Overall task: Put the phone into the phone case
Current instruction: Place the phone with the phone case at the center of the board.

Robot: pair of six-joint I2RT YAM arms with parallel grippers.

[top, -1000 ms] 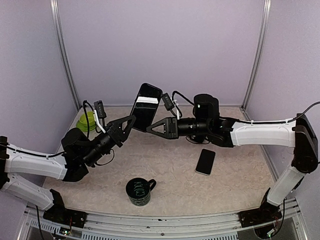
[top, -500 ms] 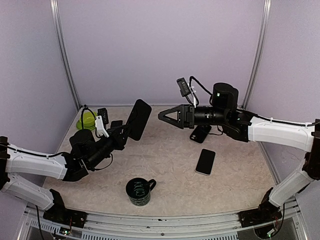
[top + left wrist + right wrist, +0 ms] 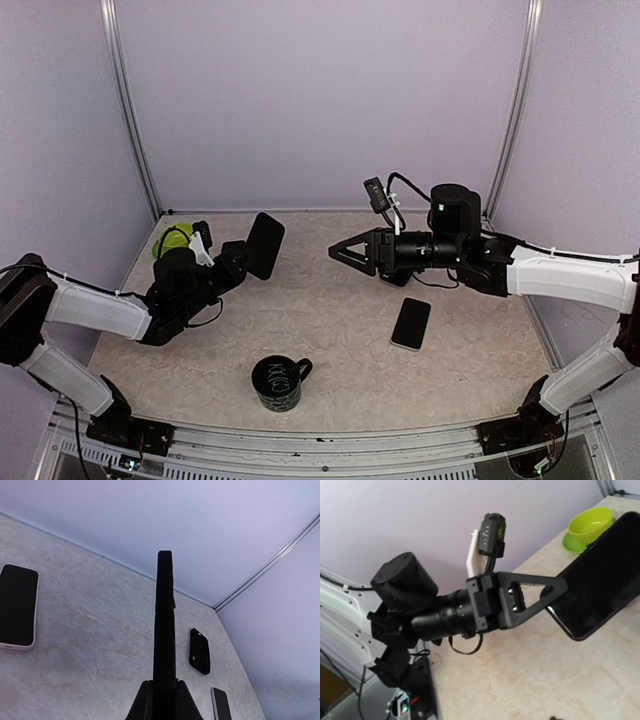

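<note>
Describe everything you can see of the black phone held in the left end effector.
The black phone is a thin, flat slab with rounded corners and a glossy, unlit dark face. Its lower end is clamped between the fingers of the left end effector, which is shut on it, and the rest sticks out free. It is tilted and appears lifted off the table, at the far left near the green bowl. Nothing else touches it. Whether it already wears a case I cannot tell.

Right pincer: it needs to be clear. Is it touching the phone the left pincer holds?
Apart. Top external view shows bare table between the right pincer and the phone.
</note>
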